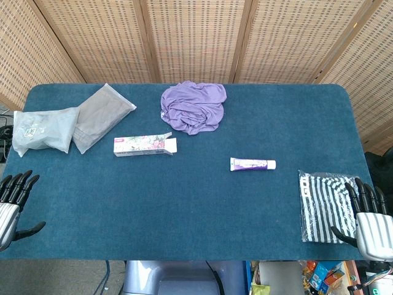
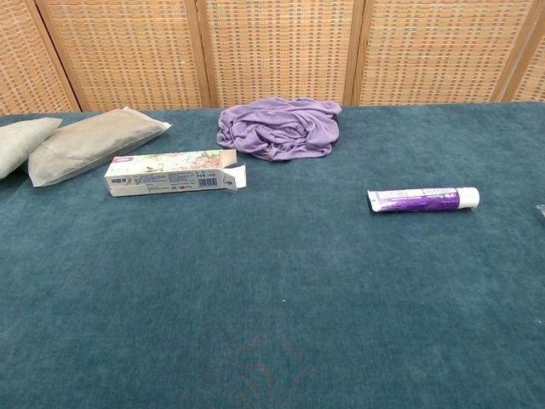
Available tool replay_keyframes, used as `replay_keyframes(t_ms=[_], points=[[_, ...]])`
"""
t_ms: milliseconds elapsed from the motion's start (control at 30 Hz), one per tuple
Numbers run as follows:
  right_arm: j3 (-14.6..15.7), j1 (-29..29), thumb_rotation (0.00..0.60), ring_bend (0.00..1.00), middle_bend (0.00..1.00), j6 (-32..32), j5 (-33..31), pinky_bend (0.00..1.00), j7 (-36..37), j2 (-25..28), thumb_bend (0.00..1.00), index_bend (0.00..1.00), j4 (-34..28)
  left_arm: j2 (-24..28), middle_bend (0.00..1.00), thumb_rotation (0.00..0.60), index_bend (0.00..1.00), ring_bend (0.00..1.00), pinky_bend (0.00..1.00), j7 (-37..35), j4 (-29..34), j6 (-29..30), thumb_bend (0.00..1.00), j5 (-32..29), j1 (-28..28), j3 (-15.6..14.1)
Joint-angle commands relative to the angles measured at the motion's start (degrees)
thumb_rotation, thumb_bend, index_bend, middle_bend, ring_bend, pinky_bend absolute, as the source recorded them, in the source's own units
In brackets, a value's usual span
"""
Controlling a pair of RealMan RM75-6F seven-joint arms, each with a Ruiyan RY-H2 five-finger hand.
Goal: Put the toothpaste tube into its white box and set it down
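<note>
The purple-and-white toothpaste tube (image 1: 252,164) lies crosswise right of centre on the blue tabletop (image 1: 184,209), cap rightward, nearer the right hand (image 1: 368,215). The white floral box (image 1: 145,146) lies left of centre, flaps facing the tube. Both that and the left hand (image 1: 13,200) rest spread, empty.

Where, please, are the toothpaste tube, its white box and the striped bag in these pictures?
toothpaste tube (image 2: 423,199): chest view, on the middle of its purple body.
white box (image 2: 166,173): chest view, on the middle of its long printed side.
striped bag (image 1: 322,206): head view, on its striped upper face.
</note>
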State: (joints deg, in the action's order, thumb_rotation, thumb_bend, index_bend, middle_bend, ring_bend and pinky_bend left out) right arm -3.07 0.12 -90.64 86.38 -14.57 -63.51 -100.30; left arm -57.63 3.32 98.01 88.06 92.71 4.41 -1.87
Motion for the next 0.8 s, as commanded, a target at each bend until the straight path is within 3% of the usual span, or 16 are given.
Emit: replay_keyframes(t_ms=[33,300,433,667,800], points=[[-0.03,0.22,0.600,0.00,0.00,0.40,0.15,0.00,0.53,0.05,0.00,0.00,0.14,-0.09,0.00,0.600,0.00,0.00,0.00,0.19,-0.09,0.06,0.08,-0.02,-0.05,0.13],[-2.49,3.72,0.600,0.00,0.00,5.24,-2.37,0.00,1.92,0.42,0.00,0.00,0.84,-0.59,0.00,0.600,0.00,0.00,0.00,0.00,-0.51,0.13,0.08,-1.60,0.00,1.41],[-6.24,9.76,0.600,0.00,0.00,10.73,-2.17,0.00,4.04,0.94,0.00,0.00,1.52,-1.05,0.00,0.600,0.00,0.00,0.00,0.32,-0.89,-0.84,0.08,-3.53,0.45,2.38],[-10.42,22.99,0.600,0.00,0.01,28.45,-6.68,0.00,8.99,-1.81,0.00,0.00,7.29,-2.38,0.00,0.600,0.00,0.00,0.00,3.24,-1.18,-3.22,0.08,-6.27,1.51,3.47],[-12.09,30.61,0.600,0.02,0.08,40.93,-16.27,0.04,7.42,-7.39,0.00,0.04,15.10,-3.28,0.00,0.600,0.00,0.00,0.00,5.15,-1.62,-4.61,0.08,-8.37,2.24,4.35]])
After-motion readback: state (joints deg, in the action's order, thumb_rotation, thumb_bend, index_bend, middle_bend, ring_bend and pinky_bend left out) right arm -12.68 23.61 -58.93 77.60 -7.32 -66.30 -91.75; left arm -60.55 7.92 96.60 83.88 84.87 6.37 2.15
